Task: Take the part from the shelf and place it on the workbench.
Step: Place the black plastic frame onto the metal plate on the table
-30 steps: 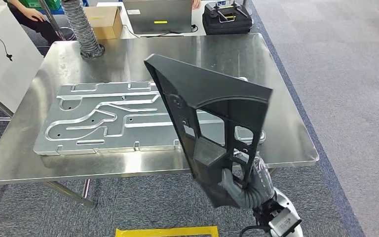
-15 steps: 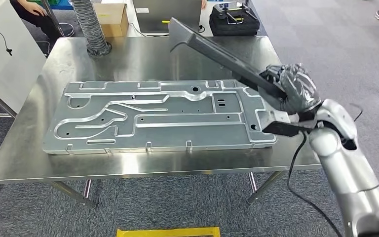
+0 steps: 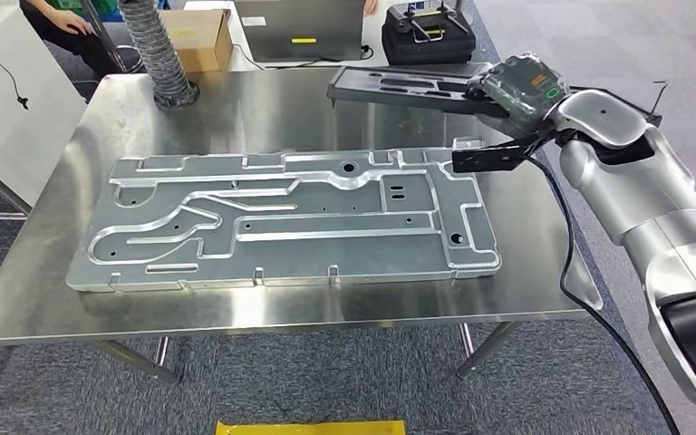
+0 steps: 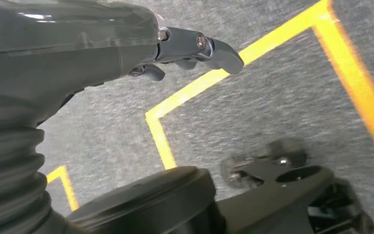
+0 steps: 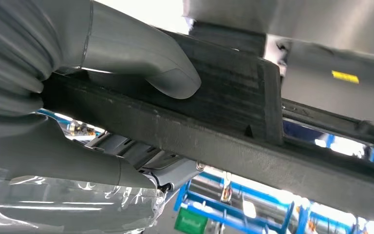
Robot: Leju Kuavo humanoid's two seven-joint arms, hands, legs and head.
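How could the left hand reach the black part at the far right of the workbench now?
Probably not: the left hand hangs over the floor, while the right hand holds the black part across the workbench.

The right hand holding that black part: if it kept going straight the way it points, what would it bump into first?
Likely the ribbed hose at the table's far left corner. The right hand points leftward across the far edge, black part leading. Depth is uncertain.

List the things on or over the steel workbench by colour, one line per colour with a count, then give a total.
Black: 2, the part held by the right robot hand and the case.
Silver: 1, the machined plate.
Grey: 2, the ribbed hose and the laptop.
Brown: 1, the cardboard box.
Total: 6
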